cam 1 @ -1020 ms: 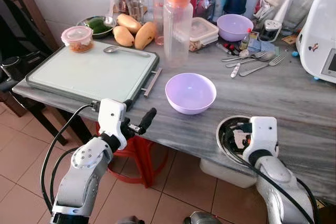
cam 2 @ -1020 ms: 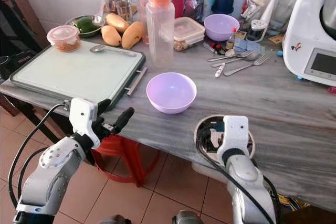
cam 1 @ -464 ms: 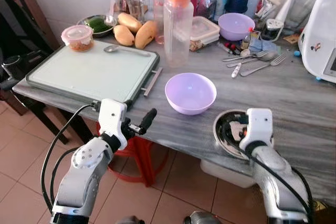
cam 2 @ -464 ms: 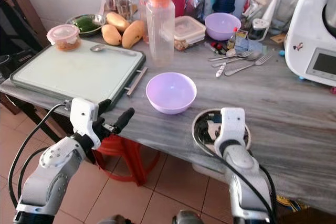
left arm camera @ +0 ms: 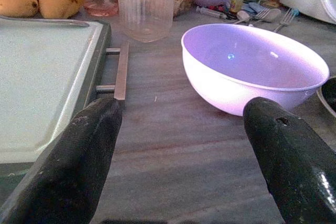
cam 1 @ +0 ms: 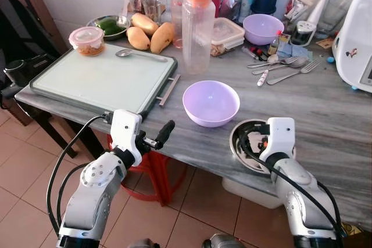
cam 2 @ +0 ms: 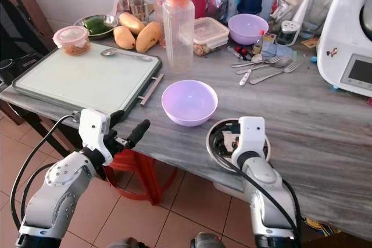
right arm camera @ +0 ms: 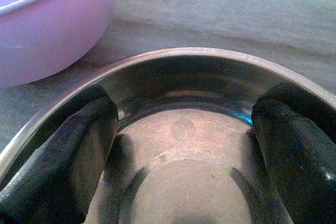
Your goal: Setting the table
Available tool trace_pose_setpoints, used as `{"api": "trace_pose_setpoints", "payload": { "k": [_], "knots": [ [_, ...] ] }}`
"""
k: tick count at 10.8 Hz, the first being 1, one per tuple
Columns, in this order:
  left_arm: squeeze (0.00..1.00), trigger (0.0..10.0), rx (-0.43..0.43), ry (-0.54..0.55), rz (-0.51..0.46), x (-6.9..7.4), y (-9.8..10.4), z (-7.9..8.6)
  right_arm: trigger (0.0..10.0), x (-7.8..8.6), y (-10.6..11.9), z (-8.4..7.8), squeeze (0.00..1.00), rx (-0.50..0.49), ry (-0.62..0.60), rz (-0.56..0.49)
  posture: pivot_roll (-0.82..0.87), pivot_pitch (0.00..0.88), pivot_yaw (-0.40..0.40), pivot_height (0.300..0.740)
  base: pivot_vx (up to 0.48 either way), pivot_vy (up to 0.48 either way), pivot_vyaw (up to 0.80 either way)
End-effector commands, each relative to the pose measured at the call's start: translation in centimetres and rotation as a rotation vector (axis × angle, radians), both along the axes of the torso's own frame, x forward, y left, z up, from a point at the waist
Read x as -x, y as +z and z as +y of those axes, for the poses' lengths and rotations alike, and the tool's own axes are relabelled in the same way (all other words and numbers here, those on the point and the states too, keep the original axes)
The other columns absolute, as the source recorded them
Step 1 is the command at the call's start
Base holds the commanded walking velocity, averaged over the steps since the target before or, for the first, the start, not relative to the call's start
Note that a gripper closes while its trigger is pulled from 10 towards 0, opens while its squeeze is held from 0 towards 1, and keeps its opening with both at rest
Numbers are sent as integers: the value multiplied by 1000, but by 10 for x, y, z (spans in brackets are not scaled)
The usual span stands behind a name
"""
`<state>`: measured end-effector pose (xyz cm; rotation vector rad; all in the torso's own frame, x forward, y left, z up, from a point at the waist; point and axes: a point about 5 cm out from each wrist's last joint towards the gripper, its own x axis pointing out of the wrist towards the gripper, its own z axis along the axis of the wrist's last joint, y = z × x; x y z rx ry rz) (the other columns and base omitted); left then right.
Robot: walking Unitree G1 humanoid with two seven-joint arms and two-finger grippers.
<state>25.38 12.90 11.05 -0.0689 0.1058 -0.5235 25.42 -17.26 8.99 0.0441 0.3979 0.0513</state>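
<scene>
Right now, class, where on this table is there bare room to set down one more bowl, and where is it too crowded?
Bare marble lies right of the steel bowl, toward the white appliance, and on the green tray. The back row behind the orange-capped bottle and the cutlery is crowded. The right gripper is inside the steel bowl.

Left pincer (cam 1: 152, 133) spread; right pincer (right arm camera: 184, 145) spread, pointing down.
</scene>
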Motion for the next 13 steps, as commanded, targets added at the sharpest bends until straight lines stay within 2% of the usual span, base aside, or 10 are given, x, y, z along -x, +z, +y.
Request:
{"api": "trace_pose_setpoints", "payload": {
  "k": [1,3,8,10,13],
  "knots": [
    [0,10000,-5,-1,-20,-2,5,-1,10000,-1,-5,4,0,-9,16,24,-53,0,32,740,0,0,0],
    [0,10000,-4,-3,-21,-2,5,-2,10000,-7,-4,7,0,-22,33,11,-53,0,33,740,0,0,0],
    [0,10000,-3,-4,-20,-2,5,-3,10000,-10,0,14,0,-63,72,-18,-53,0,35,740,0,0,0],
    [0,10000,-6,-3,-20,-2,5,-2,10000,-5,3,8,0,-48,63,-37,-56,0,36,740,0,0,0],
    [0,10000,-3,-8,-17,-3,4,-4,10000,-2,22,0,0,-33,23,-131,-67,0,41,740,0,0,0]
  ]
}}
